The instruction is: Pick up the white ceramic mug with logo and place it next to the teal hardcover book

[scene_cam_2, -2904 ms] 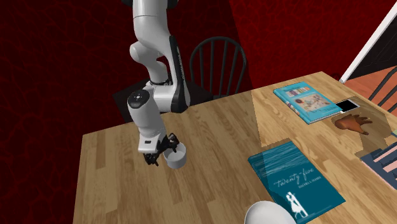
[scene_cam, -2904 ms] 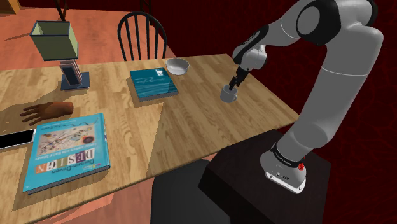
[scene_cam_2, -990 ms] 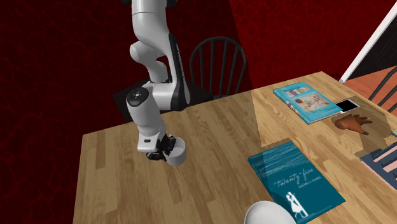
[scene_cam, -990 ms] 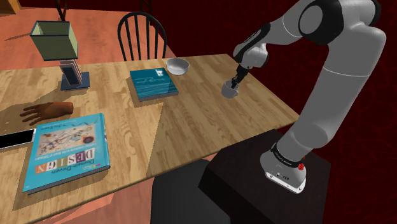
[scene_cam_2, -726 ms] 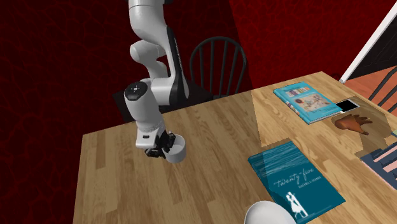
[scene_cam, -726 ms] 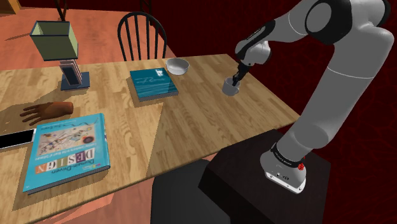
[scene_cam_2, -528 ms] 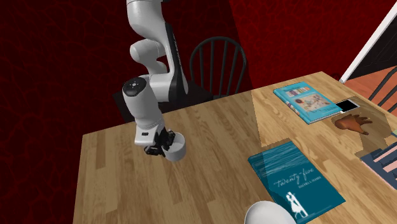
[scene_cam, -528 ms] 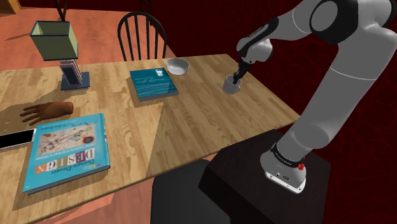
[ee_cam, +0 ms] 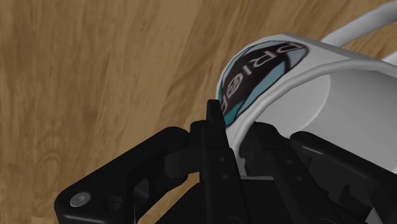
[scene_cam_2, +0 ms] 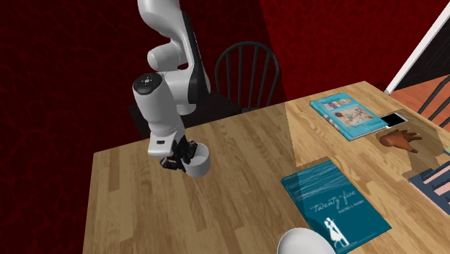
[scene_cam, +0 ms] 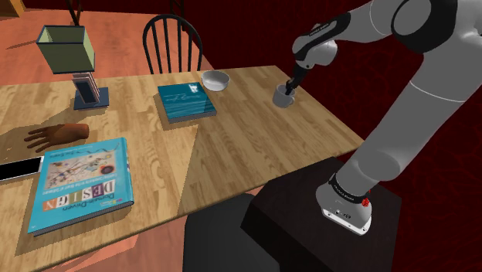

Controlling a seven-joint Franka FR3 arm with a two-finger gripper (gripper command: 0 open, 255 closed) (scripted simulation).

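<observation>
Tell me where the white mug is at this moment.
In the shoulder view the white mug is in the gripper, right of the white bowl and the teal book.

Setting: domestic room, dining area. Evidence: wooden table (scene_cam: 239, 147) with black spindle-back chair (scene_cam: 171, 42) at its far edge. On the table: shaded table lamp (scene_cam: 69, 54), white bowl (scene_cam: 215, 79), teal book (scene_cam: 186, 101), blue design book (scene_cam: 79, 184), phone (scene_cam: 19, 168). Dark red walls (scene_cam_2: 58, 65), reddish floor (scene_cam: 116, 39).

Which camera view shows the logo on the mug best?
The wrist view: the round dark and teal logo on the white mug is close, with letters visible. The shoulder and second exterior views show the mug as a plain pale shape.
</observation>
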